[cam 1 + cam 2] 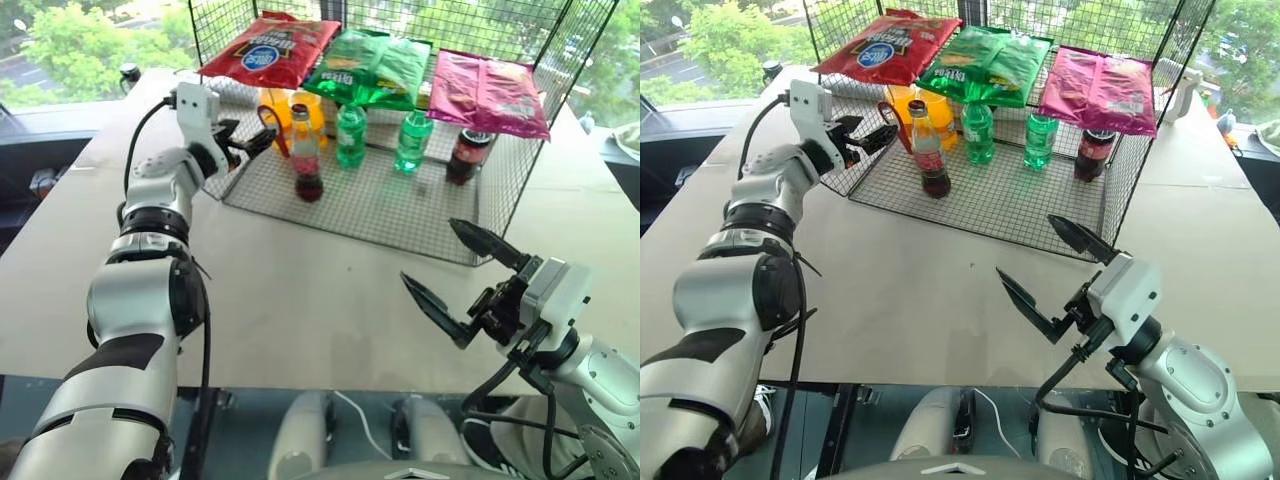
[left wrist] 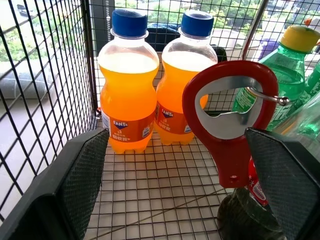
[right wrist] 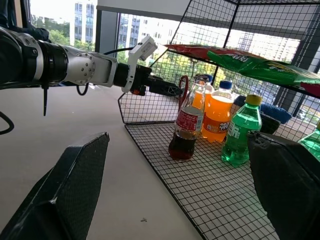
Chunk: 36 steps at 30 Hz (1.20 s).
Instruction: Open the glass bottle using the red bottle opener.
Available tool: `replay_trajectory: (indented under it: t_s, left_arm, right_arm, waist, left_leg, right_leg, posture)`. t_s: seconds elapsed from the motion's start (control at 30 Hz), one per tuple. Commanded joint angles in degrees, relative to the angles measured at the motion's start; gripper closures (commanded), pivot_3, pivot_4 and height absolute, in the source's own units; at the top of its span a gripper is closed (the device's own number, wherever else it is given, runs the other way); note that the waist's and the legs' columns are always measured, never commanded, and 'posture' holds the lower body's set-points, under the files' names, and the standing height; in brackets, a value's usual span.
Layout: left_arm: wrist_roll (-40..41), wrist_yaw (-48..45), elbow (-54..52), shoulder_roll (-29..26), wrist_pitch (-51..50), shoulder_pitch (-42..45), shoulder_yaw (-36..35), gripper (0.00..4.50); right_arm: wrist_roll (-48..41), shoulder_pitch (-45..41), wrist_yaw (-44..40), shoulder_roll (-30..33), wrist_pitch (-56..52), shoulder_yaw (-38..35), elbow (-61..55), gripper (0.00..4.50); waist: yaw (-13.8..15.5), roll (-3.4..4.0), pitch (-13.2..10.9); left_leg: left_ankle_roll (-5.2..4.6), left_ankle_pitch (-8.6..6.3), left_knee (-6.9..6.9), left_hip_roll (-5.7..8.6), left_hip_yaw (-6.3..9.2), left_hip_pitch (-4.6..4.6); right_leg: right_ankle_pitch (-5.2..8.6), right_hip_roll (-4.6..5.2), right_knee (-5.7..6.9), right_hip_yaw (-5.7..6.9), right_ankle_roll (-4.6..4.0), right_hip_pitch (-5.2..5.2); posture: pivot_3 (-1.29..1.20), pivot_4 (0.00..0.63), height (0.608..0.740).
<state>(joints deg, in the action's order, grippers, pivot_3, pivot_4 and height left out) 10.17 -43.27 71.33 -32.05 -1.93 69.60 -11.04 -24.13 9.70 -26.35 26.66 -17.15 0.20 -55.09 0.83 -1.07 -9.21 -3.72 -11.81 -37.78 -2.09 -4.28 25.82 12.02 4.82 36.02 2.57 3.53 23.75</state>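
Wire-shelf backdrop; both end effectors (image 1: 252,141) (image 1: 446,270) wide, empty

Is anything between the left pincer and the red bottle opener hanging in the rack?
Nothing visible blocks it. The left pincer is open, and the red bottle opener hangs on a wire hook straight ahead of its fingers. The glass bottle stands close beside the opener, not in front of it.

rack: wire rack (image 1: 400,215) | bottles: two orange sodas (image 2: 129,85), two green (plastic) (image 1: 351,135) | top: snack bags (image 1: 270,48)
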Motion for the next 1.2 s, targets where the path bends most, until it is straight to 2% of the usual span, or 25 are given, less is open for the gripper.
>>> replay_trajectory:
  t_s: [0.03, 0.57, 0.6, 0.63, 0.67, 0.77, 0.9, 1.2]
  left_arm:
    - [-0.11, -0.3, -0.22, 0.39, 1.8, 2.78, -0.91, 0.0]
    - [-1.18, -0.22, 1.09, 1.28, 3.55, 3.73, -1.24, 0.0]
    - [-1.26, -0.24, 1.11, 1.19, 3.66, 3.66, -1.2, 0.51]
    - [-1.33, -0.3, 1.14, 1.07, 3.74, 3.58, -1.18, 0.83]
    - [-1.37, -0.36, 1.14, 1.01, 3.8, 3.53, -1.17, 1.39]
    - [-1.58, -0.5, 1.12, 0.9, 3.95, 3.45, -1.14, 2.49]
    - [-1.8, -0.98, 1.03, 0.7, 4.19, 3.16, -1.13, 4.44]
    - [-0.91, -5.2, 0.04, 0.11, 4.25, 2.28, -1.95, 4.44]
  right_arm:
    - [0.12, -0.35, 0.34, 0.19, 0.75, -0.08, -1.98, 0.07]
    - [0.96, -0.1, 1.19, 0.22, -0.14, 0.27, -2.9, 0.07]
    - [0.98, -0.09, 1.24, 0.22, -0.17, 0.29, -2.91, 0.0]
    - [1.04, -0.09, 1.29, 0.22, -0.19, 0.34, -2.91, 0.0]
    - [1.01, 0.0, 1.28, 0.24, -0.17, 0.27, -2.94, 0.0]
    - [0.94, -0.02, 1.22, 0.28, -0.13, 0.18, -2.83, 0.0]
    - [0.83, -0.47, 1.1, 0.35, -0.18, 0.13, -2.53, 0.0]
    - [0.55, -1.2, 1.32, 0.59, -1.13, -0.08, -2.68, 0.0]
  waist:
    - [0.0, 0.0, 0.0]
    - [-0.06, -0.02, 0.0]
    - [-0.05, -0.02, -0.01]
    - [-0.04, -0.01, -0.01]
    - [-0.04, -0.02, -0.01]
    - [-0.04, -0.02, -0.01]
    - [-0.06, -0.02, 0.0]
    - [-0.15, -0.04, -0.02]
  left_leg:
    - [0.0, 0.0, -0.01, 0.0, 0.0, 0.0]
    - [0.0, 0.0, -0.25, 0.0, -0.01, 0.01]
    - [0.0, 0.0, -0.28, 0.0, 0.0, 0.02]
    - [-0.01, -0.01, -0.33, -0.01, 0.01, 0.01]
    - [-0.01, -0.01, -0.37, -0.02, 0.03, 0.01]
    - [-0.01, -0.01, -0.45, -0.04, 0.07, 0.01]
    - [-0.01, -0.01, -0.47, -0.04, 0.08, 0.01]
    - [-0.01, -0.01, -0.51, -0.04, 0.06, -0.02]
  right_leg:
    - [0.0, 0.0, 0.0, 0.0, 0.0, 0.0]
    - [0.0, -0.01, 0.23, 0.0, 0.0, 0.0]
    - [0.01, -0.01, 0.27, 0.0, 0.0, 0.0]
    - [0.01, -0.01, 0.31, 0.0, 0.0, 0.0]
    - [0.01, 0.0, 0.36, 0.0, 0.0, 0.0]
    - [0.03, 0.01, 0.44, 0.0, -0.04, 0.0]
    - [0.03, 0.01, 0.5, -0.01, -0.04, 0.01]
    - [0.03, 0.02, 0.59, -0.03, -0.04, 0.03]
  posture:
    - [0.0, 0.15, 0.74]
    - [0.0, 0.15, 0.74]
    - [0.0, 0.15, 0.74]
    - [0.0, 0.15, 0.74]
    - [0.0, 0.15, 0.74]
    - [0.0, 0.15, 0.74]
    - [0.0, 0.15, 0.74]
    - [0.0, 0.15, 0.74]
